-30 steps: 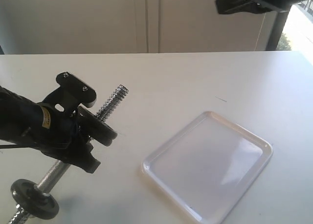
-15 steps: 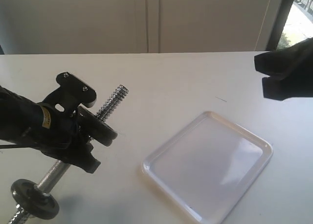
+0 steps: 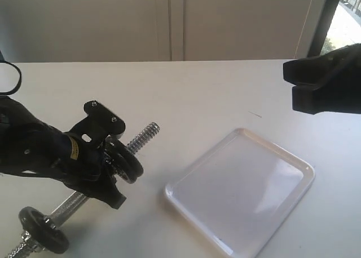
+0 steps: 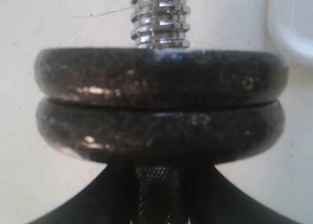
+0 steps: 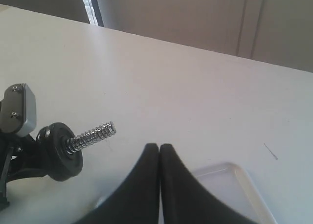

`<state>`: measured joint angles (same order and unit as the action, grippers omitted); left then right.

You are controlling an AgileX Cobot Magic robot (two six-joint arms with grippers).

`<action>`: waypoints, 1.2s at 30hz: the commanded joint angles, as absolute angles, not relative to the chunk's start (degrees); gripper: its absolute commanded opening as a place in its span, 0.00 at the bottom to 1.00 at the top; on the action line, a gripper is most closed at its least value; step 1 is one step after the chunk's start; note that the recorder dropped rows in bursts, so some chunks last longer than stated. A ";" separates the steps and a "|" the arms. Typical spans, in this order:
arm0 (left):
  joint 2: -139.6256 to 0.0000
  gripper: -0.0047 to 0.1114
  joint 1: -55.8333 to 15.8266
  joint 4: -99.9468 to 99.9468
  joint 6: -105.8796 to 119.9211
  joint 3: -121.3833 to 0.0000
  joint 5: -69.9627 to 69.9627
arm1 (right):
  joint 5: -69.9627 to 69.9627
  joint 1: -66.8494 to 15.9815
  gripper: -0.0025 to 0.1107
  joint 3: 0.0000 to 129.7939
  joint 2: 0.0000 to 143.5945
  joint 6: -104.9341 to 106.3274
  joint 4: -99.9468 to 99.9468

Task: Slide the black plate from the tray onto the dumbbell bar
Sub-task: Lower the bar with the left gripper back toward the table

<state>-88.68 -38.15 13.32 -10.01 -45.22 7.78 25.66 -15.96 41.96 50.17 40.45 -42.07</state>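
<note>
Risk: black plate [image 4: 161, 77] sat on dumbbell bar [image 3: 144, 137] with no nut, could slip off if tipped | left fingers [image 4: 117, 199] pinched the bar | right fingers [image 5: 144, 185] pressed together

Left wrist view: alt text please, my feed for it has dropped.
Close-up of the black plate seated flush against a second black disc on the dumbbell bar, whose threaded chrome end sticks out beyond them. A corner of the tray is also in frame.
</note>
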 commanded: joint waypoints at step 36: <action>-113.72 0.04 -38.47 16.76 -12.04 -86.30 -11.05 | 24.59 -15.97 0.02 41.58 38.97 39.76 -41.75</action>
